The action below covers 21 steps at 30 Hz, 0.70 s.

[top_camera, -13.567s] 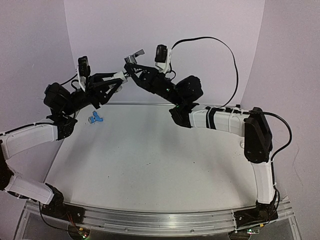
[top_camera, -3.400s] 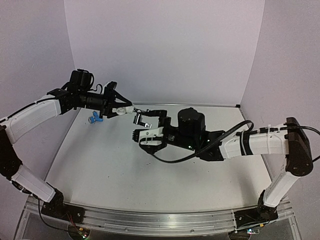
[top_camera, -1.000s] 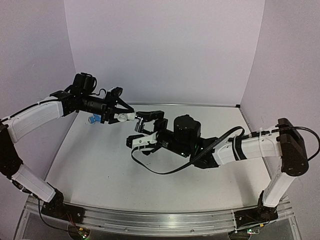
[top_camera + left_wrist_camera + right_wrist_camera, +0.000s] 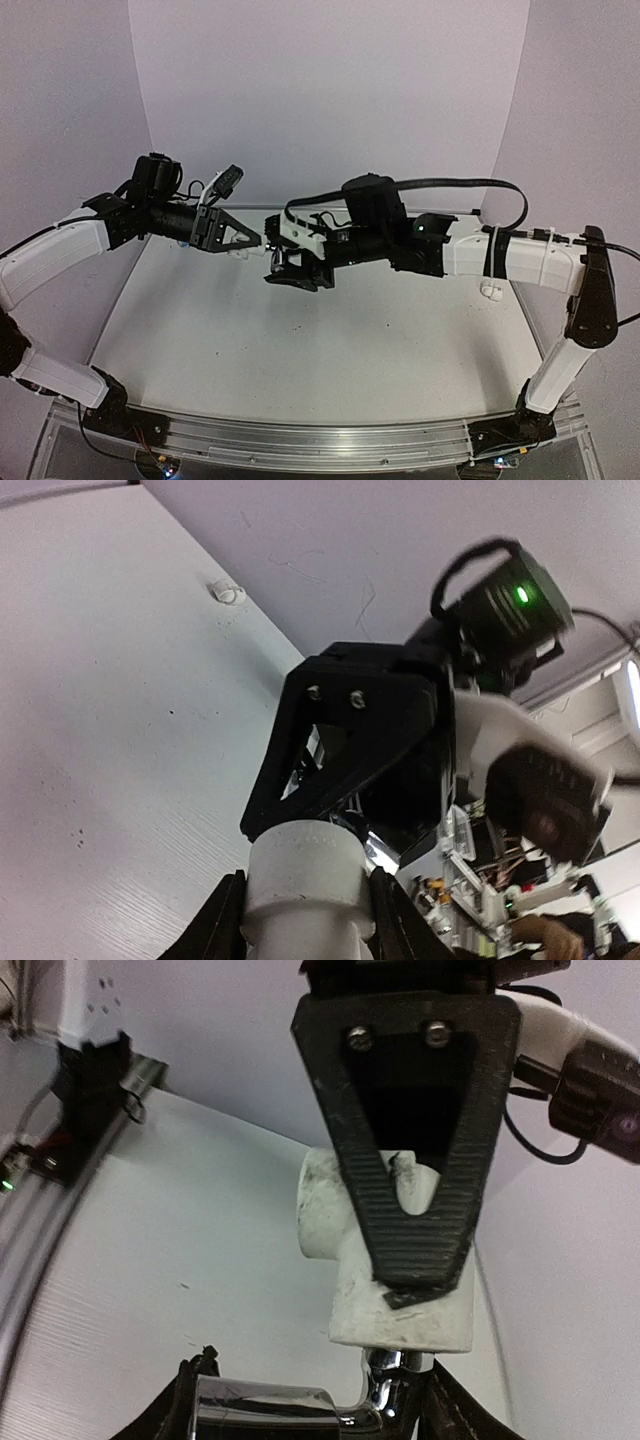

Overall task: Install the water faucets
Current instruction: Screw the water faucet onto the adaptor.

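Note:
My left gripper [image 4: 256,240] is shut on a white pipe fitting [image 4: 305,875], held in the air over the back of the table. The silver water faucet [image 4: 290,1410] has its shiny stem [image 4: 386,1375] at the fitting's [image 4: 400,1290] lower opening. My right gripper [image 4: 310,1405] is shut on the faucet's body, and in the top view this gripper [image 4: 286,263] meets the left one nose to nose. A ribbed left finger [image 4: 410,1160] lies across the fitting. The blue faucet is hidden behind the left arm.
A small white fitting [image 4: 490,290] lies on the table [image 4: 300,350] near the right wall, under the right forearm; the small white fitting [image 4: 228,592] also shows by the wall in the left wrist view. A black cable [image 4: 470,185] arcs above the right arm.
My right gripper has rolled over and gone from open to shut on the silver faucet. The left gripper has kept its grip on the fitting.

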### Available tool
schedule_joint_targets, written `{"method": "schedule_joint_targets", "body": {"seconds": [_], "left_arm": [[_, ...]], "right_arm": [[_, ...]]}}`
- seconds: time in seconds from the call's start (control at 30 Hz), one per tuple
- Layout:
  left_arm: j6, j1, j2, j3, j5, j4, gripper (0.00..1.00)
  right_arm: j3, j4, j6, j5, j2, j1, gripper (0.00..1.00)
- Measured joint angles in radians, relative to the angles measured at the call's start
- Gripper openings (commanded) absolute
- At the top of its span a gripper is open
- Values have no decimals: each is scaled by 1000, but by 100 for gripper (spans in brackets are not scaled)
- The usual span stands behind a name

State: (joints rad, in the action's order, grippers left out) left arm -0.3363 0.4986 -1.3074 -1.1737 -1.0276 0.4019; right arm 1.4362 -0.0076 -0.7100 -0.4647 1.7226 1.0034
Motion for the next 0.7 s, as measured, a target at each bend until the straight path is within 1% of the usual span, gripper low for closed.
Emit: {"method": "schedule_joint_targets", "body": {"seconds": [0.1,0.17,0.2,0.27,0.3,0.37,0.4,0.43,0.57,0.63,0.7], "left_arm": [[183,14,46,46,-28,-28,0],[288,17,73,64,-48,-48,0],[336,18,88,74,-56,-56,0],[430,18,117,96,-68,-63,0],[471,17,129,106,-73,-63,0],[545,14,152,128,-81,-62,0],[576,13,162,137,-84,-62,0],[602,12,169,146,-87,-63,0],[685,12,181,161,-101,-81,0],[706,11,181,168,-101,-91,0],[714,7,181,179,-99,-99,0]], "right_arm": [[36,-55,173,-240,6,-41,0],[65,-70,287,-371,21,-61,0],[79,-71,342,-427,32,-69,2],[113,-73,457,-537,66,-80,9],[130,-76,511,-585,84,-83,14],[164,-79,609,-670,119,-90,31],[172,-76,651,-697,131,-91,41],[175,-72,686,-713,136,-91,48],[175,-51,802,-724,137,-90,59],[172,-45,839,-713,136,-90,62],[156,-36,856,-683,127,-90,68]]}}
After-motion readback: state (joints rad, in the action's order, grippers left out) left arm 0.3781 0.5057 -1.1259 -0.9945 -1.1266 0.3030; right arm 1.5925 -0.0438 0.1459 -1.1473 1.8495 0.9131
